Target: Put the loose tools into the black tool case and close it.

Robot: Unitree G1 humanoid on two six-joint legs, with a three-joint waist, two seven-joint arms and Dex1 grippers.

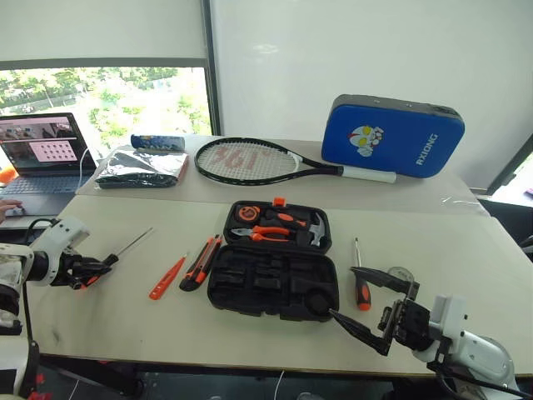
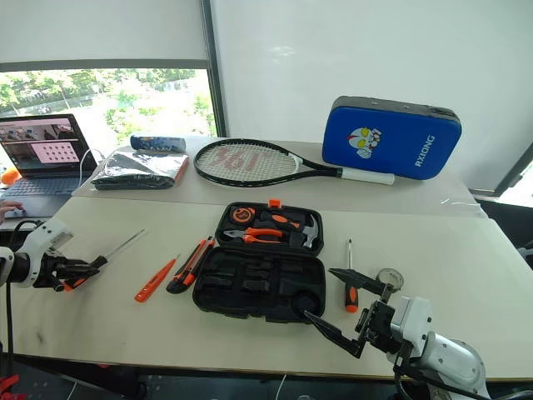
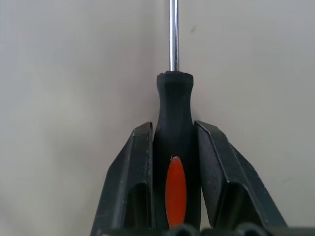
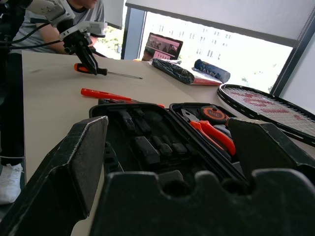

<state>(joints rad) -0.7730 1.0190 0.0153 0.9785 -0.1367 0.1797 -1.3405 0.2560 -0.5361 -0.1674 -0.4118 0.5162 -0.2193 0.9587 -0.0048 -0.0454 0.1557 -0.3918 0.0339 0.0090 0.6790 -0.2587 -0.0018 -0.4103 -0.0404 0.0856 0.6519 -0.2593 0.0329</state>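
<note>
The black tool case (image 1: 275, 283) lies open at the table's middle, with pliers and a hammer in its far half. Far left, my left gripper (image 1: 93, 272) is shut on the handle of an orange-and-black screwdriver (image 3: 174, 123), whose shaft (image 1: 132, 243) lies along the table. A slim orange tester screwdriver (image 1: 166, 279) and an orange-black utility knife (image 1: 201, 262) lie left of the case. Another screwdriver (image 1: 361, 287) lies right of it, with a round grey object (image 1: 400, 273) beyond. My right gripper (image 1: 342, 292) hangs open by the case's near right corner, holding nothing.
On the far table lie a tennis racket (image 1: 250, 161), a blue padded case (image 1: 391, 136), a folded black bag (image 1: 137, 167) and a blue tube (image 1: 156, 142). A laptop (image 1: 42, 158) stands at far left, with a person's hand (image 1: 7, 208) beside it.
</note>
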